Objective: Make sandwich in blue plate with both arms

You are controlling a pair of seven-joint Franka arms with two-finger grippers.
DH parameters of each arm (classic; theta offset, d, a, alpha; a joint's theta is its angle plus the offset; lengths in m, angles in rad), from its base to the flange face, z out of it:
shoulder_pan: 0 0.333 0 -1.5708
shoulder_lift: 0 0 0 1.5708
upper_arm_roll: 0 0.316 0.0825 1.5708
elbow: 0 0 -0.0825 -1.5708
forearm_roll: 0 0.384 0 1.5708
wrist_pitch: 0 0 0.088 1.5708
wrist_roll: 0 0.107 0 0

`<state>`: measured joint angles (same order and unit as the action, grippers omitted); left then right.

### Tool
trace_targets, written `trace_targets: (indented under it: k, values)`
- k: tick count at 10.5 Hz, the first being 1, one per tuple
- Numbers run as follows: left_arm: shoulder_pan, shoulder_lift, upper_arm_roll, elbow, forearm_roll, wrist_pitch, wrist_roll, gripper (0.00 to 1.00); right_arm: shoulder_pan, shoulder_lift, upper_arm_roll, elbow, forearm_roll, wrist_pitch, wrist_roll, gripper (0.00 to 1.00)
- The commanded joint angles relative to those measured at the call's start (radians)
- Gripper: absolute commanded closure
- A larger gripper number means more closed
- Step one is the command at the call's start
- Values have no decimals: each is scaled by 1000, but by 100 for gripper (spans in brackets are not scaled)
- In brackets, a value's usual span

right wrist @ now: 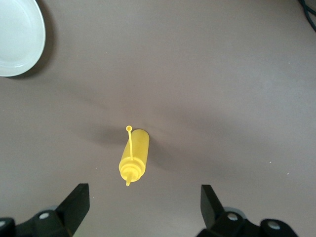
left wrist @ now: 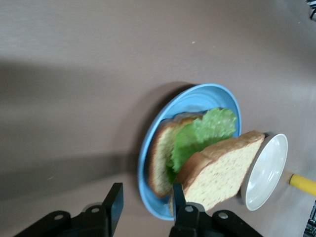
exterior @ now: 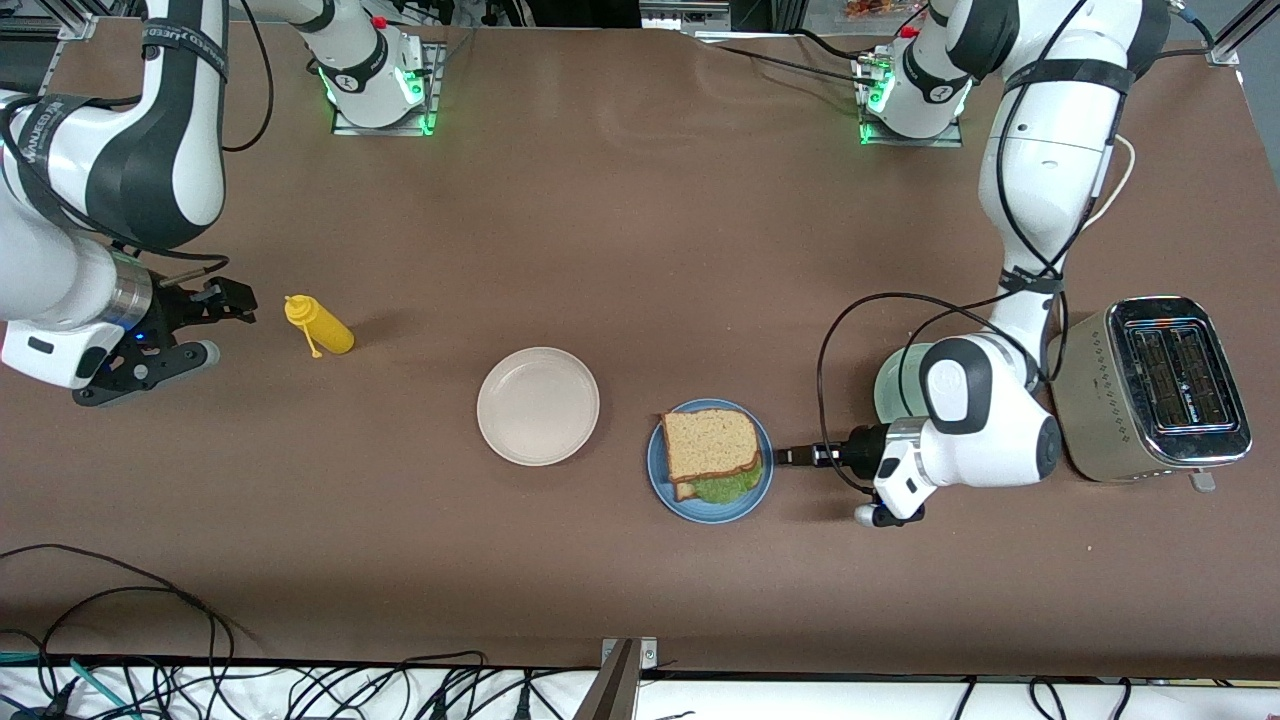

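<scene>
The sandwich (exterior: 710, 450) lies on the blue plate (exterior: 715, 508). It is two brown bread slices with a green lettuce leaf (left wrist: 202, 136) sticking out between them. The top slice (left wrist: 222, 170) sits askew on the lettuce, above the bottom slice (left wrist: 160, 158). My left gripper (exterior: 783, 456) is low beside the plate's rim (left wrist: 197, 98), toward the left arm's end of the table. It (left wrist: 145, 202) is open and grips nothing. One finger is close to the top slice. My right gripper (exterior: 228, 325) waits open beside a yellow squeeze bottle (exterior: 320, 325), holding nothing (right wrist: 145, 202).
A beige plate (exterior: 538, 405) stands empty beside the blue one, toward the right arm's end. A pale green plate (exterior: 893, 385) is partly hidden under the left arm. A silver toaster (exterior: 1150, 390) stands at the left arm's end. The yellow bottle (right wrist: 133, 158) lies on its side.
</scene>
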<state>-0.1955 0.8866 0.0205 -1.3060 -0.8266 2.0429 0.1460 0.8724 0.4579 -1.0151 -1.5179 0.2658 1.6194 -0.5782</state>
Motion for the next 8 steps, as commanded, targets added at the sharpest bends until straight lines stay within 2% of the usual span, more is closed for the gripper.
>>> trace_targets:
  k: [1,2,3,4,5,6,8]
  values:
    - [-1,-70,114,-6,-16,-186,27,52,10,-34,3,-19,-14,-3,58,0]
    - [-1,-99,152,-6,24,-254,27,52,-22,-34,30,-19,-13,-4,58,0]
    - [5,-138,159,-4,131,-280,27,47,-88,-53,100,-5,-19,-4,60,0]
    - [13,-193,157,-22,259,-306,30,45,-181,-67,201,13,-25,-19,93,0]
    - [19,-236,159,-47,336,-343,36,16,-266,-88,301,27,-55,-32,124,0]
    - [42,-273,157,-47,393,-357,30,0,-350,-122,423,28,-121,-30,159,0]
    - [44,-378,148,-59,579,-430,33,0,-546,-168,675,27,-209,-30,251,0]
